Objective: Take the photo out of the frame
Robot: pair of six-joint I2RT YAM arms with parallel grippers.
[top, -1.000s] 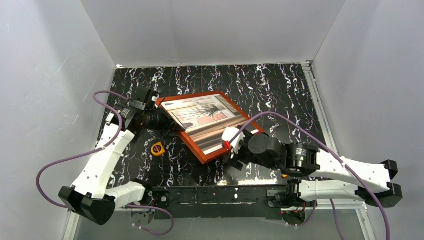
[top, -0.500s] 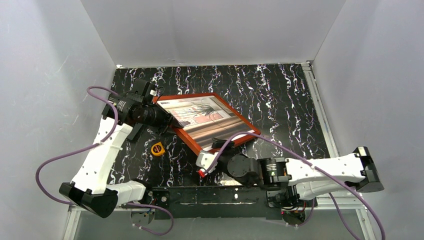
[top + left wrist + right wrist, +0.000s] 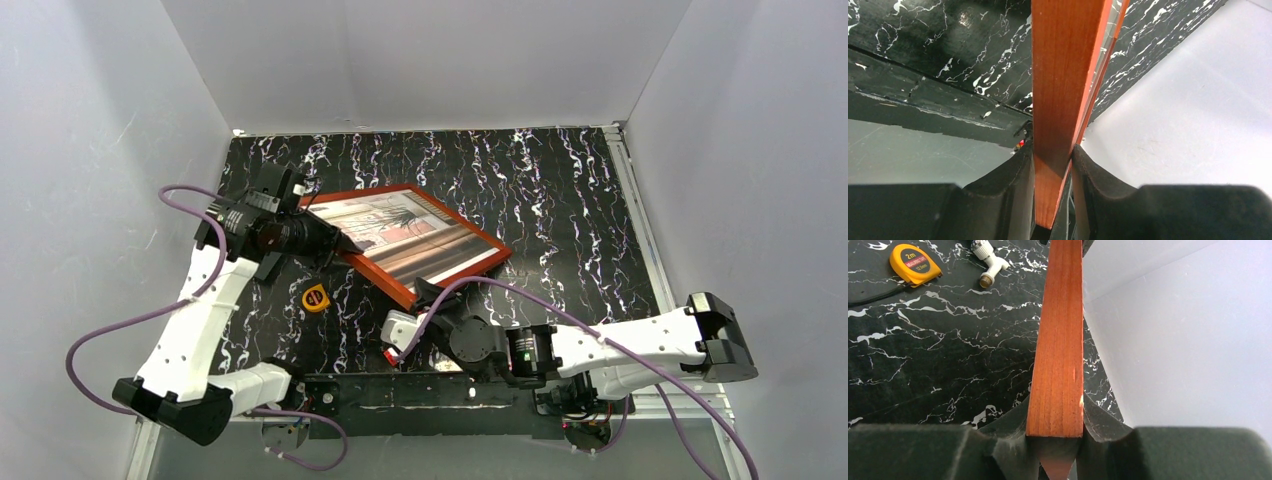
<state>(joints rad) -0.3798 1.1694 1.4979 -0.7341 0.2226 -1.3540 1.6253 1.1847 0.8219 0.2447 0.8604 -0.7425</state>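
Note:
The reddish-brown frame (image 3: 462, 222) hangs tilted above the black marbled table (image 3: 560, 180), with the photo (image 3: 410, 235) of a window, curtains and a plant inside it, face up. My left gripper (image 3: 335, 246) is shut on the frame's left edge; in the left wrist view the frame (image 3: 1063, 75) runs between the left gripper's (image 3: 1052, 150) pads. My right gripper (image 3: 425, 295) is shut on the frame's near corner; in the right wrist view the frame (image 3: 1060, 340) is pinched in the right gripper (image 3: 1055, 405), both pads touching the wood.
A yellow tape measure (image 3: 315, 297) lies on the table under the frame's near-left side, seen as the tape measure (image 3: 915, 263) in the right wrist view next to a small white tap (image 3: 988, 262). White walls close in the table on three sides.
My right arm swung from the frame's right side to its near corner and closed on the wood. The frame shifted slightly left with the left arm.

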